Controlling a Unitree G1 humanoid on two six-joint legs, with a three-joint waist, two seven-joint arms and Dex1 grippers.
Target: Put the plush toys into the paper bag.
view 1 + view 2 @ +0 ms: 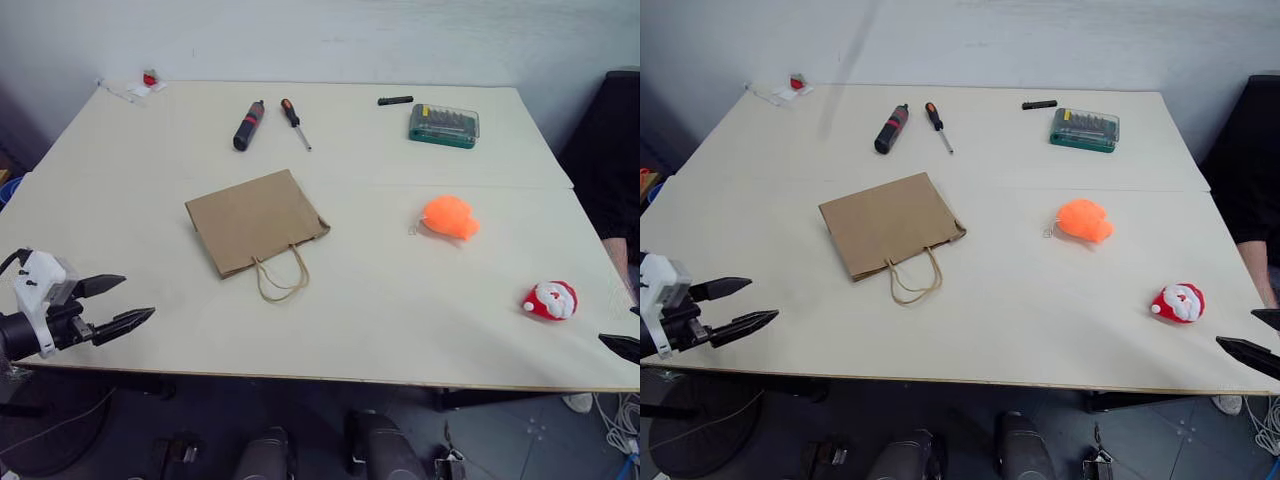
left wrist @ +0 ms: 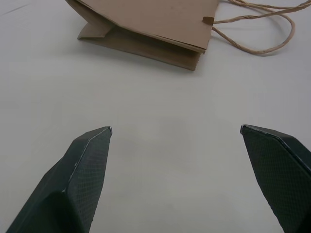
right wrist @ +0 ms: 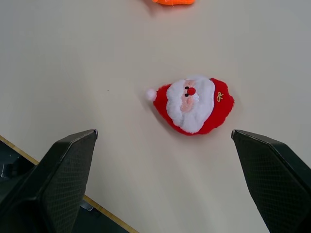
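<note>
The brown paper bag (image 1: 256,220) lies flat mid-tabletop (image 1: 380,300), with the orange plush toy (image 1: 450,217) to its right and the Santa-face plush (image 1: 550,300) near the right front edge. Both the left gripper (image 1: 118,305) and the right gripper (image 1: 1262,338) hover at the front corners, jaws wide apart and empty.

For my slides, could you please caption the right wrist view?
Open right gripper poised over the Santa plush lying on the table.

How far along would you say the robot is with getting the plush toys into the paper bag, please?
Nothing is done yet: the paper bag lies flat and closed on the table, with the orange toy and the Santa toy still out beside it. The left gripper and right gripper are open and empty. Both toys remain to be bagged.
</note>
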